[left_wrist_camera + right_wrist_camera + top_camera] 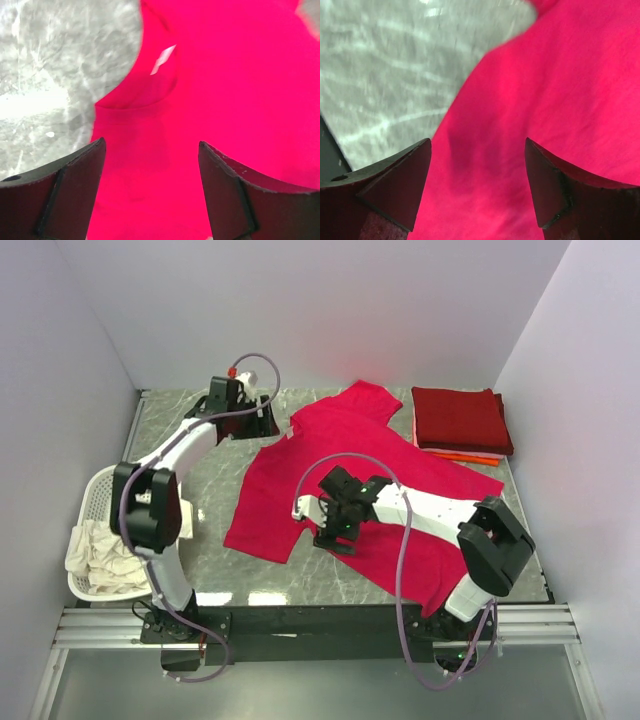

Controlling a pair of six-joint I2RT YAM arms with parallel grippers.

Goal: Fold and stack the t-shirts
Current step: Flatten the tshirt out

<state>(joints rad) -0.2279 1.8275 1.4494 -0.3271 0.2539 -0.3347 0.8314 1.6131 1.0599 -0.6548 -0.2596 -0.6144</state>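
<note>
Covered across the middle by the right arm (430,505): red shirt (285,490). Cut off by the edges in both wrist views, and blurred in the right one. Mostly buried under the maroon stack (460,418): orange shirt (470,456); partly masked by the left arm (150,505): basket (95,498).

You are looking at a large crimson t-shirt (345,435) lying spread out and mostly flat across the middle of the desk (210,550), slanting from far left to near right. Its collar is sitting at the far-left edge, with a white neck label (162,59) showing inside. At the far right corner, a folded dark maroon t-shirt (460,418) is resting on a folded orange t-shirt (465,455). Crumpled cream-white t-shirts (100,555) are lying in the basket (95,490) at the left.
</note>
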